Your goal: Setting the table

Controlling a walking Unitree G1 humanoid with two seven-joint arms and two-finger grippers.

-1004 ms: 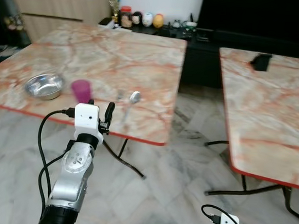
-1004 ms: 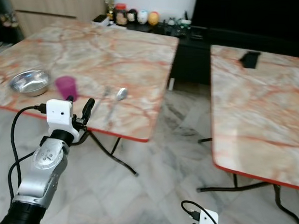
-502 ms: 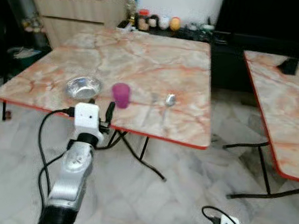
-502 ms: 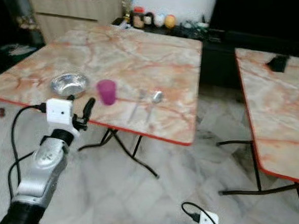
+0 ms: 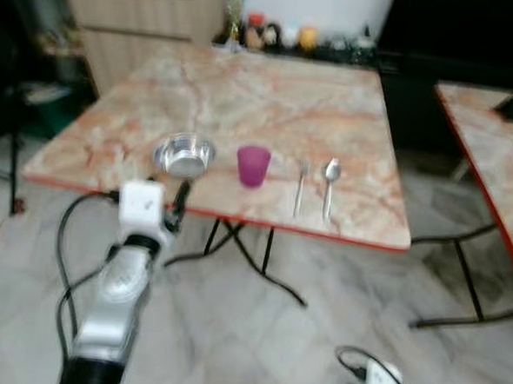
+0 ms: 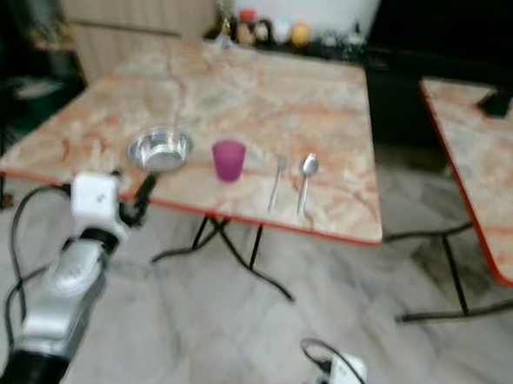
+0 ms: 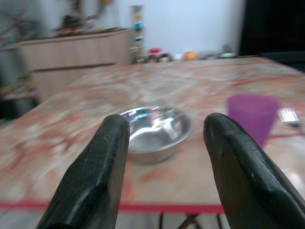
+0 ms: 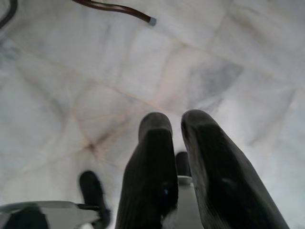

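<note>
A steel bowl (image 5: pixel 184 156), a purple cup (image 5: pixel 253 166), a fork (image 5: pixel 300 186) and a spoon (image 5: pixel 330 176) stand in a row near the front edge of the marble table (image 5: pixel 280 98). My left gripper (image 5: pixel 178 206) is raised just in front of that edge, short of the bowl. In the left wrist view its fingers (image 7: pixel 100 176) stand open, with the bowl (image 7: pixel 155 126) framed between them and the cup (image 7: pixel 252 117) off to one side. My right gripper (image 8: pixel 177 126) hangs low over the floor, fingers shut on nothing.
A second marble table (image 5: pixel 503 146) stands to the right across a gap of tiled floor (image 5: pixel 335 327). Folding metal legs (image 5: pixel 261 266) cross under the near table. A cabinet (image 5: pixel 136 19) and small ornaments (image 5: pixel 288 35) line the far wall. The eye views are blurred.
The whole picture has shifted, so the camera has moved: the table with the bowl and cup now sits nearer the middle. My left gripper stays raised before the table edge.
</note>
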